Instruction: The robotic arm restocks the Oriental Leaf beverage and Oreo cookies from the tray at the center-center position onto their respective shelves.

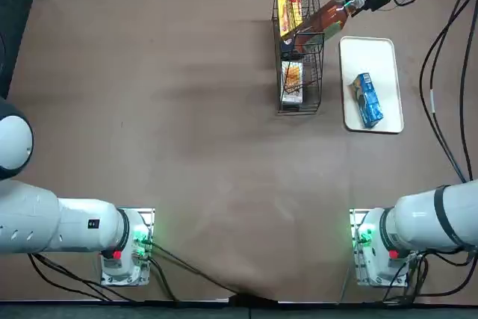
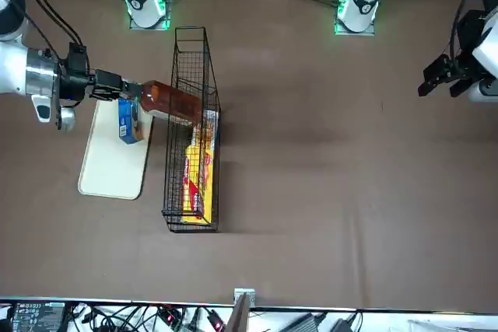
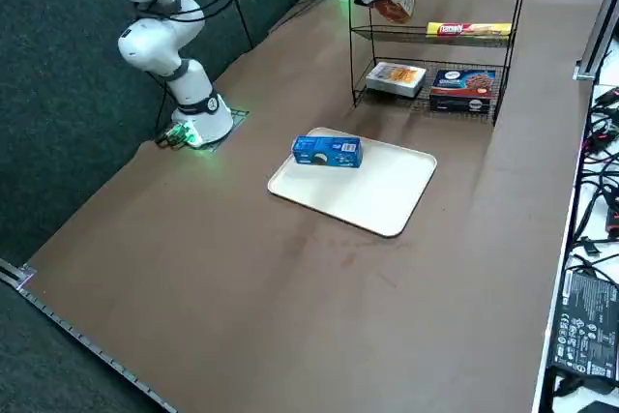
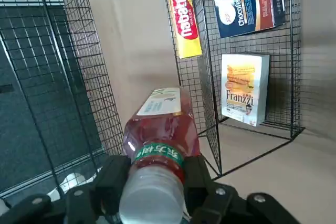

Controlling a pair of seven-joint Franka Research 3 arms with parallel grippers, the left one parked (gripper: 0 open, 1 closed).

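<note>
The white box (image 4: 244, 87) on the rack (image 4: 291, 77) reads "Franzzi" (plain enough in the right wrist view). The yellow packet (image 4: 183, 17) says "nabati", white on red. "Choc" starts a word on the dark blue box (image 4: 244, 3), with "Avocado"-like white lettering beside it that I can't settle.

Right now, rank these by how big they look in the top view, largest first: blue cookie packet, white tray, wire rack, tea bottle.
1. Wire rack
2. White tray
3. Tea bottle, held at the rack by the right pincer
4. Blue cookie packet
</note>
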